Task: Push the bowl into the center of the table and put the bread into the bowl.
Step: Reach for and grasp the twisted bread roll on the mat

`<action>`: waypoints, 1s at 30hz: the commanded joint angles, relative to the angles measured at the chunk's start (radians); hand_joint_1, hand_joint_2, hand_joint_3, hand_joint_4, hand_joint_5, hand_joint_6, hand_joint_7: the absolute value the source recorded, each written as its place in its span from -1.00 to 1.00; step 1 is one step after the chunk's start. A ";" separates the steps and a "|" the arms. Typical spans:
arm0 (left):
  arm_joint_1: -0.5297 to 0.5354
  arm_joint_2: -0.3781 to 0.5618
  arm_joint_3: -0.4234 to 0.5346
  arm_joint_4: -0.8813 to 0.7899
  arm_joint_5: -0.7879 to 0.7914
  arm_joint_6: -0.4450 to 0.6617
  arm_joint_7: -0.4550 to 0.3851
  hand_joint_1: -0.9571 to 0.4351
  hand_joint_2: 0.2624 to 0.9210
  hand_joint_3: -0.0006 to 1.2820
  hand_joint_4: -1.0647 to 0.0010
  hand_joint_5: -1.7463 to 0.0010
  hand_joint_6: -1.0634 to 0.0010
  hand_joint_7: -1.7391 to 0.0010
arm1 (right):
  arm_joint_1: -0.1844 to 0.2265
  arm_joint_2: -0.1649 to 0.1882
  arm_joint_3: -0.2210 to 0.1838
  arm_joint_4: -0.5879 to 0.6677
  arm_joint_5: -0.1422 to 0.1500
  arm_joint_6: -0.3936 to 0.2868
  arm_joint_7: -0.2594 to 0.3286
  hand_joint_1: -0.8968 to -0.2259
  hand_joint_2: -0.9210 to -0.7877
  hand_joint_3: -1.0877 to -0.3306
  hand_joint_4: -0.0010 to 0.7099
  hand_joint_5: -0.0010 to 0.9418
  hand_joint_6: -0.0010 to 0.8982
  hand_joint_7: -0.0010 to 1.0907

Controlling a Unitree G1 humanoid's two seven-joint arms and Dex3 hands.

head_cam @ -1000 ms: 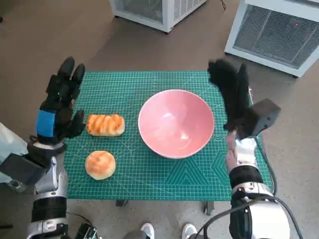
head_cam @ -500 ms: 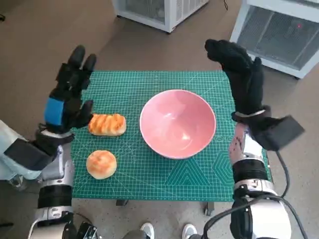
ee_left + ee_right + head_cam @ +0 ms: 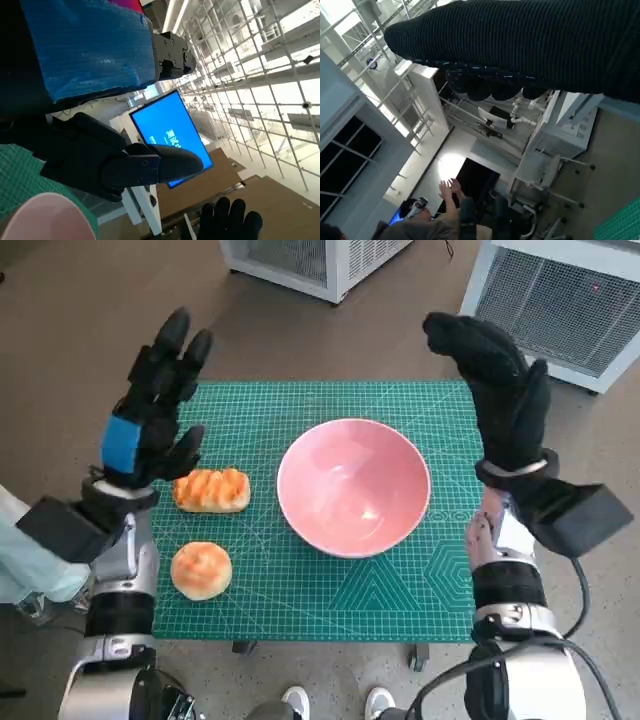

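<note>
A pink bowl [image 3: 354,486] sits near the middle of the green cutting mat [image 3: 300,580], slightly right of centre; its rim [image 3: 45,216] shows in the left wrist view. An oblong striped bread [image 3: 211,490] lies left of the bowl, and a round bun [image 3: 201,570] lies nearer the front left. My left hand [image 3: 152,410] is raised above the mat's left edge, fingers spread, holding nothing. My right hand [image 3: 496,390] in the black glove is lifted above the mat's right edge, also empty with fingers extended; its gloved fingers [image 3: 229,222] appear in the left wrist view.
White cabinets stand on the floor behind the table, one at the back centre [image 3: 315,260] and one at the back right [image 3: 560,300]. Shoes [image 3: 335,705] show below the table's front edge. A person [image 3: 440,215] sits far off in the right wrist view.
Both hands have risen higher above the table and turned more upright. The bowl and both breads have stayed where they were.
</note>
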 commanded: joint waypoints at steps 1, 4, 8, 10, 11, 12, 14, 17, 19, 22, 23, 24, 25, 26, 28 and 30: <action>-0.037 -0.002 -0.013 0.011 0.008 -0.021 -0.010 -0.71 1.00 -0.35 0.59 0.99 0.66 0.85 | 0.026 -0.016 0.004 -0.007 0.012 0.011 0.014 -0.62 -1.00 0.15 -0.47 -0.99 -0.38 -0.86; -0.045 -0.003 -0.019 0.012 0.008 -0.023 -0.016 -0.72 1.00 -0.35 0.58 0.99 0.65 0.85 | 0.027 -0.020 0.005 -0.010 0.015 0.013 0.013 -0.62 -1.00 0.16 -0.46 -0.99 -0.38 -0.86; -0.054 -0.005 -0.024 0.019 0.002 -0.026 -0.035 -0.71 1.00 -0.35 0.58 0.99 0.65 0.86 | 0.031 -0.025 0.008 -0.015 0.011 0.006 0.006 -0.62 -1.00 0.16 -0.46 -0.99 -0.38 -0.86; -0.056 -0.004 -0.026 0.020 0.004 -0.033 -0.041 -0.69 1.00 -0.37 0.58 0.99 0.65 0.86 | 0.033 -0.028 0.008 -0.016 0.010 0.001 0.004 -0.61 -1.00 0.17 -0.46 -0.99 -0.37 -0.85; -0.056 0.000 -0.027 0.023 0.010 -0.038 -0.042 -0.68 1.00 -0.38 0.58 0.99 0.65 0.86 | 0.035 -0.030 0.008 -0.018 0.009 -0.001 0.002 -0.62 -1.00 0.17 -0.45 -0.99 -0.37 -0.85; -0.056 0.003 -0.028 0.024 0.014 -0.042 -0.043 -0.68 1.00 -0.40 0.59 1.00 0.65 0.86 | 0.037 -0.031 0.008 -0.019 0.008 -0.002 0.000 -0.62 -1.00 0.17 -0.45 -0.99 -0.37 -0.85; -0.056 0.020 -0.033 0.025 0.041 -0.053 -0.034 -0.64 1.00 -0.47 0.59 1.00 0.65 0.86 | 0.039 -0.032 0.009 -0.023 0.006 -0.002 -0.004 -0.62 -1.00 0.18 -0.45 -0.99 -0.37 -0.85; -0.041 0.140 -0.078 -0.034 0.231 -0.004 0.020 -0.54 1.00 -0.71 0.60 1.00 0.67 0.87 | 0.043 -0.036 0.009 -0.030 0.003 0.001 -0.012 -0.62 -1.00 0.18 -0.45 -0.99 -0.37 -0.85; -0.025 0.239 -0.117 -0.136 0.368 0.141 0.017 -0.48 0.89 -0.83 0.64 1.00 0.70 0.89 | 0.046 -0.038 0.010 -0.033 0.002 0.003 -0.016 -0.62 -1.00 0.18 -0.45 -0.99 -0.37 -0.85; -0.015 0.336 -0.165 -0.311 0.522 0.446 -0.047 -0.27 0.62 -0.94 0.78 1.00 0.75 0.91 | 0.048 -0.041 0.011 -0.037 0.001 0.008 -0.018 -0.62 -1.00 0.18 -0.45 -0.99 -0.37 -0.85; -0.017 0.349 -0.175 -0.346 0.562 0.520 -0.058 -0.23 0.58 -0.95 0.80 1.00 0.74 0.92 | 0.048 -0.042 0.012 -0.037 0.001 0.010 -0.019 -0.62 -1.00 0.18 -0.45 -0.99 -0.37 -0.85; -0.018 0.356 -0.182 -0.371 0.588 0.569 -0.064 -0.15 0.49 -0.97 0.83 1.00 0.72 0.93 | 0.048 -0.042 0.012 -0.037 0.001 0.011 -0.019 -0.62 -1.00 0.18 -0.45 -0.99 -0.37 -0.85; -0.017 0.358 -0.187 -0.384 0.609 0.595 -0.062 -0.08 0.41 -0.98 0.86 1.00 0.69 0.94 | 0.047 -0.043 0.012 -0.038 0.000 0.012 -0.021 -0.62 -1.00 0.18 -0.44 -0.99 -0.37 -0.85; -0.016 0.360 -0.191 -0.395 0.624 0.615 -0.060 -0.05 0.39 -0.99 0.86 1.00 0.68 0.94 | 0.047 -0.043 0.012 -0.038 -0.001 0.013 -0.022 -0.62 -1.00 0.18 -0.44 -0.99 -0.37 -0.85; -0.016 0.361 -0.205 -0.414 0.657 0.650 -0.064 -0.01 0.35 -0.99 0.87 1.00 0.63 0.95 | 0.046 -0.044 0.013 -0.038 -0.003 0.015 -0.025 -0.61 -1.00 0.18 -0.44 -0.99 -0.37 -0.85; -0.019 0.363 -0.221 -0.423 0.675 0.679 -0.077 0.01 0.33 -1.00 0.88 1.00 0.59 0.96 | 0.045 -0.044 0.013 -0.035 -0.005 0.015 -0.028 -0.60 -1.00 0.18 -0.45 -0.99 -0.37 -0.85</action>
